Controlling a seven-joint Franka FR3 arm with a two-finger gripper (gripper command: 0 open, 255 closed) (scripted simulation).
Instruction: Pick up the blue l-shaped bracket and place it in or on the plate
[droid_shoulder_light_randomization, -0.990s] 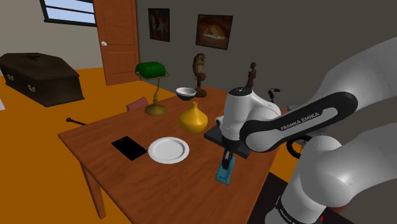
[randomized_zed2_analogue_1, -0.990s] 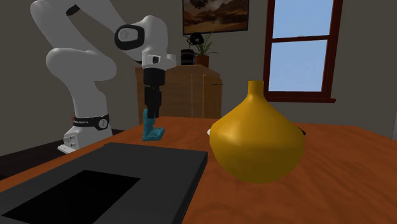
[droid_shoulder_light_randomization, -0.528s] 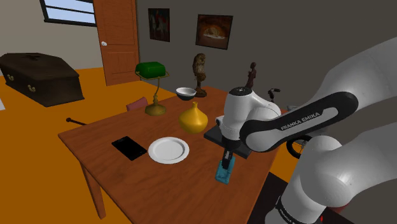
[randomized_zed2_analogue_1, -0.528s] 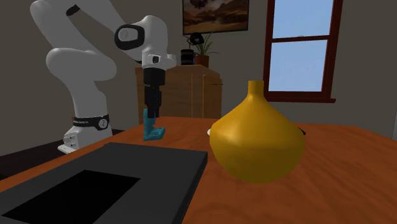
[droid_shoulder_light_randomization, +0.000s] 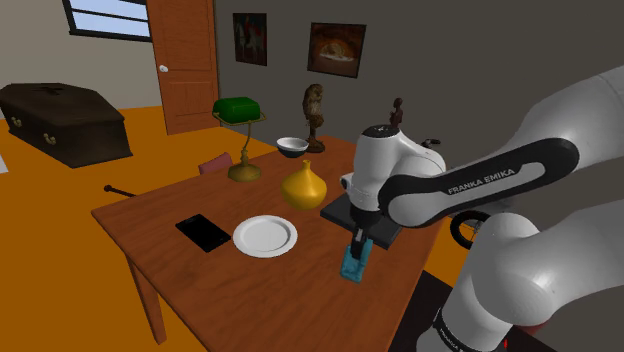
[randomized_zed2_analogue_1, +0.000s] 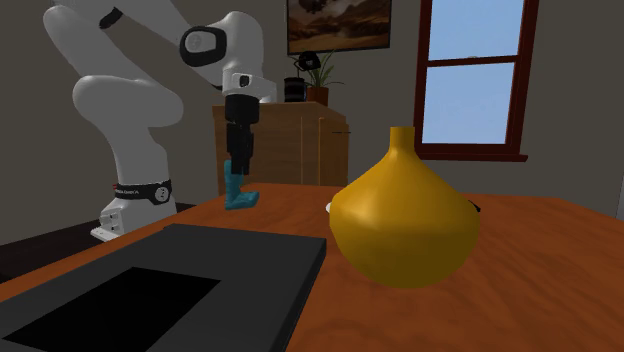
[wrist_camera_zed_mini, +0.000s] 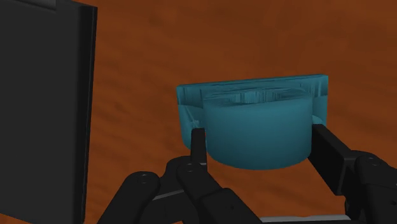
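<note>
The upper end of the teal-blue L-shaped bracket (droid_shoulder_light_randomization: 351, 266) is covered by the black gripper (droid_shoulder_light_randomization: 356, 250) in the shoulder view, and the white arm (droid_shoulder_light_randomization: 400, 180) hides the table edge behind it. In the second exterior view the yellow vase (randomized_zed2_analogue_1: 405, 215) blocks most of the white plate (randomized_zed2_analogue_1: 330, 207), leaving us a pale sliver at the vase's left side; on the shoulder view the plate (droid_shoulder_light_randomization: 265, 236) lies whole on the wooden table (droid_shoulder_light_randomization: 170, 250), well apart from the bracket, toward that view's left. Whether the bracket's foot touches the table or hangs just above it we cannot tell. The fingers (wrist_camera_zed_mini: 198, 143) are closed partway and press the bracket (wrist_camera_zed_mini: 254, 124) from both sides, clasping its rounded body between them. A black slab (wrist_camera_zed_mini: 44, 108) is cut off by the wrist view's edge beside the gripper (wrist_camera_zed_mini: 257, 145). The bracket (randomized_zed2_analogue_1: 240, 192) stands with its long leg about vertical, running up into the gripper (randomized_zed2_analogue_1: 239, 170), while its short foot points toward the second exterior view's right. Seen along the gripper, its flat flange lies parallel to the line joining the two fingers.
</note>
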